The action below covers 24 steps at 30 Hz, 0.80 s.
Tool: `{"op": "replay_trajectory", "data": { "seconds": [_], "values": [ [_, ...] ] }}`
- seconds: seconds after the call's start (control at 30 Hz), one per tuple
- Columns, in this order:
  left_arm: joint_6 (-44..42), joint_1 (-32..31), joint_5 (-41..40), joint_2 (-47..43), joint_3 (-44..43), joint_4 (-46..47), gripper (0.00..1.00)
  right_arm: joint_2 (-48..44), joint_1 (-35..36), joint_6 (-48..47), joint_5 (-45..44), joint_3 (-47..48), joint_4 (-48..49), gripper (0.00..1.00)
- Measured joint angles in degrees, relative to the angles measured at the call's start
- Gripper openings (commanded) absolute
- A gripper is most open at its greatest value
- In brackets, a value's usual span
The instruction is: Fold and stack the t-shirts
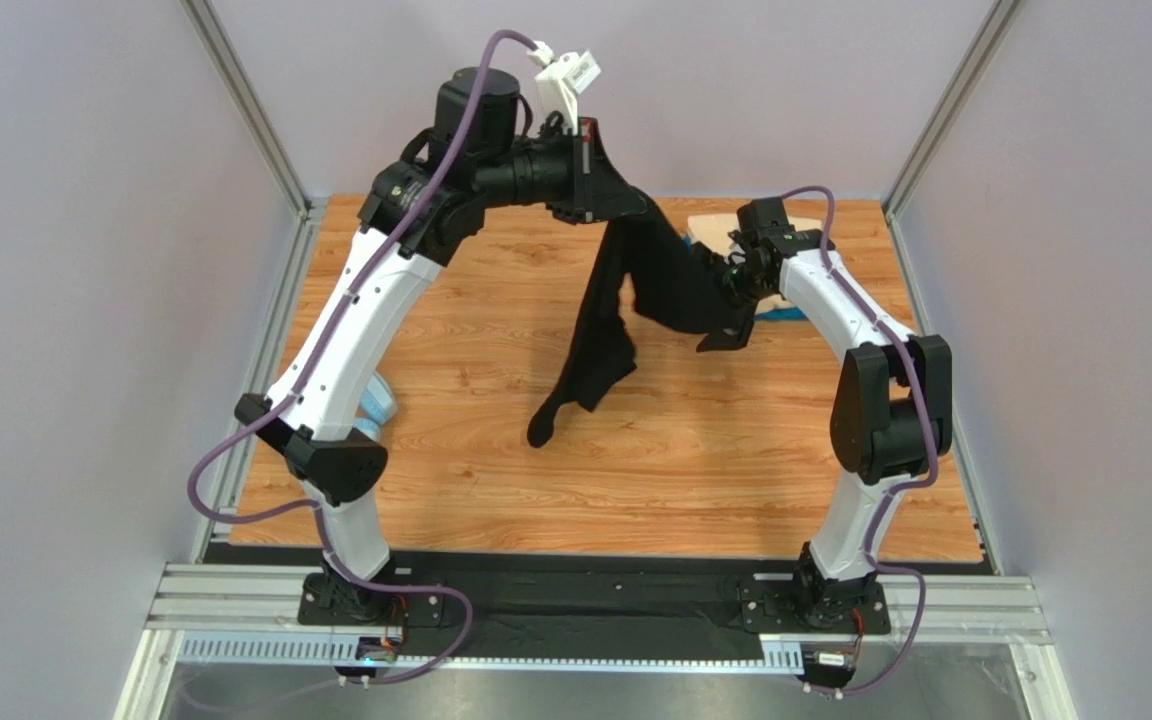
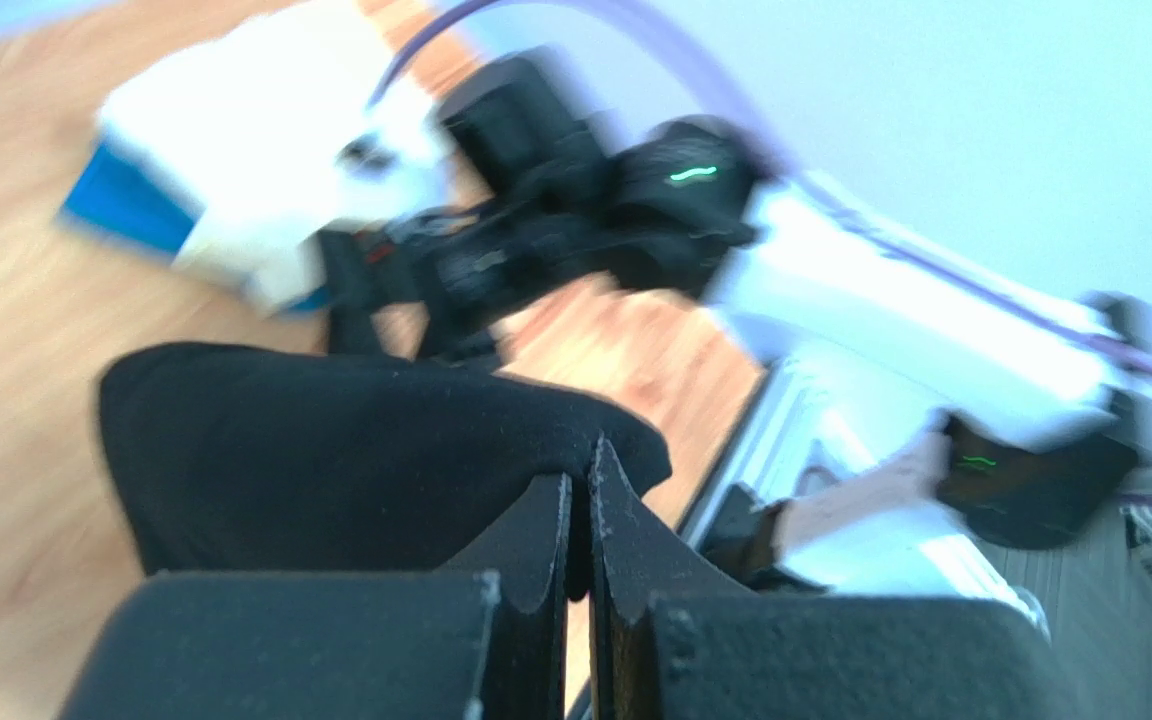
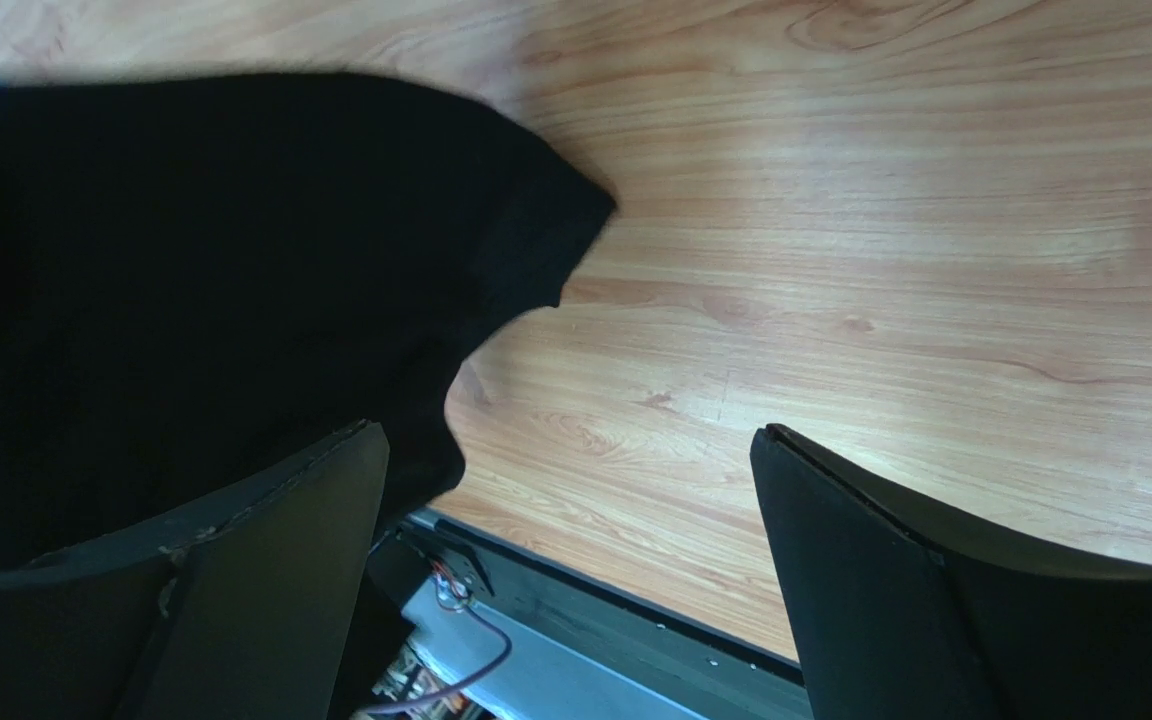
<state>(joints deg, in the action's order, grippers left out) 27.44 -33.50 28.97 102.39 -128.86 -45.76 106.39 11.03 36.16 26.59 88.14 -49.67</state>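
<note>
Your left tool [image 1: 588, 162], its jaws pressed together on a pinch of cloth, holds the black t-shirt [image 1: 612, 323] high above the far middle of the surface [image 1: 687, 480]. The garment hangs in a twisted, unfolded drape, and you cannot tell whether its lowest tip touches the wood. Your right tool [image 3: 567, 450] stands spread wide with nothing between its fingers. It sits close beside the hanging cloth, whose edge passes one finger in the right wrist view. The cream t-shirt [image 1: 707, 225] and the blue t-shirt [image 1: 782, 312] lie at the far right, largely hidden behind the right arm. The blurred left wrist view shows a pale block resting on a blue one, so they are probably folded and stacked already, though this is uncertain. On that reading the task is past its midpoint, and the black shirt is yet to be spread flat, folded and set on the pile. The surface is light wood grain, with a light-blue ring [image 1: 375, 405] near the left arm. Pale grey walls [image 1: 86, 225] on aluminium posts close three sides, and a metal rail [image 1: 597, 615] at the near edge carries both arm bases.
</note>
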Motion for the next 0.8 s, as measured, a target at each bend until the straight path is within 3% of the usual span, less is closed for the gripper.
{"op": "replay_trajectory", "data": {
  "seconds": [0.1, 0.27, 0.4, 0.57, 0.8],
  "values": [
    [0.81, -2.43, 1.49, 0.76, -8.39, -1.18, 0.00, -0.35, -1.14, 0.33, -0.22, -0.20, 0.55, 0.98],
    [2.43, -1.60, 0.79, -5.95, -3.02, -0.61, 0.00, -2.67, -2.89, 0.52, -0.48, -0.81, 1.20, 0.98],
    [3.41, 0.50, -2.25, -13.16, 10.29, 0.26, 0.00, -5.70, -3.72, 0.48, -1.38, -1.77, 1.03, 0.98],
    [5.05, 3.43, -12.07, -20.28, 31.87, -0.31, 0.00, -6.91, -3.89, 0.00, -2.60, -1.86, 0.61, 0.98],
    [6.88, 4.74, -24.04, -23.06, 51.91, -3.41, 0.00, -6.91, -3.87, -2.21, -2.38, -1.95, -0.96, 1.00]
  ]
}}
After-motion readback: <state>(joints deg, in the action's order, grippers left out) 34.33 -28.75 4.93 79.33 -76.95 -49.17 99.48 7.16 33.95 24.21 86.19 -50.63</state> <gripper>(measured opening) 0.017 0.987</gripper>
